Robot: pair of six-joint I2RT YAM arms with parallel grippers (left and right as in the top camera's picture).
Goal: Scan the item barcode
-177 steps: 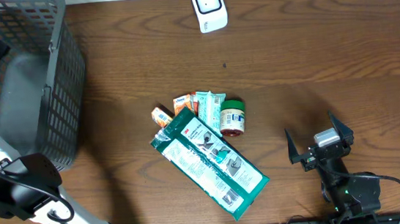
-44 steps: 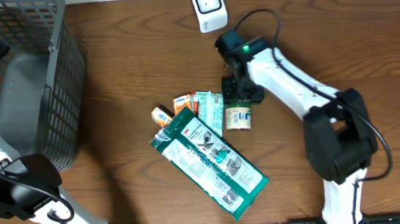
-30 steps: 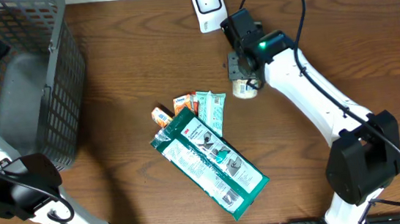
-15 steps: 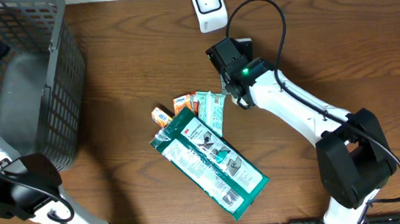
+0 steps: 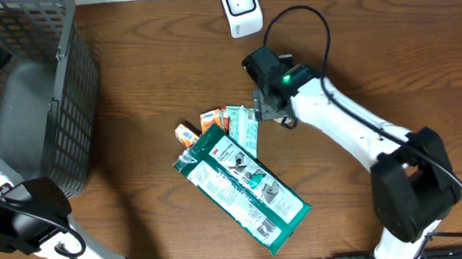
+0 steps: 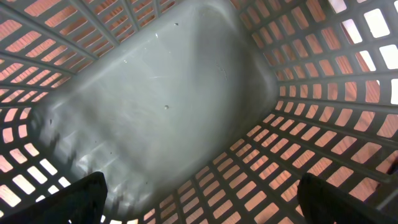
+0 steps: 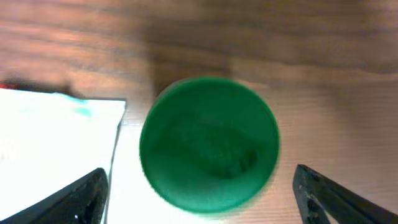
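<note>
A green-lidded jar [image 7: 209, 142] is resting on the wooden table [image 5: 166, 68], its lid facing the right gripper [image 7: 205, 193], whose fingers are spreading wide on either side without touching. White sachets [image 5: 243, 124] and a green pouch [image 5: 240, 180] are crowding one side of the jar. The scanner [image 5: 241, 8] is sitting nearby. The left gripper [image 6: 205, 199] is hanging inside the basket [image 5: 66, 94] with its fingers apart.

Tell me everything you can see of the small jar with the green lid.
The jar shows only its round green lid, smooth and plastic-looking, slightly blurred. Its body is hidden beneath the lid. It stands upright on the wooden table, close beside a white packet; whether they touch is unclear. The right end effector is directly above it, fingers spread wide and clear of the lid.
</note>
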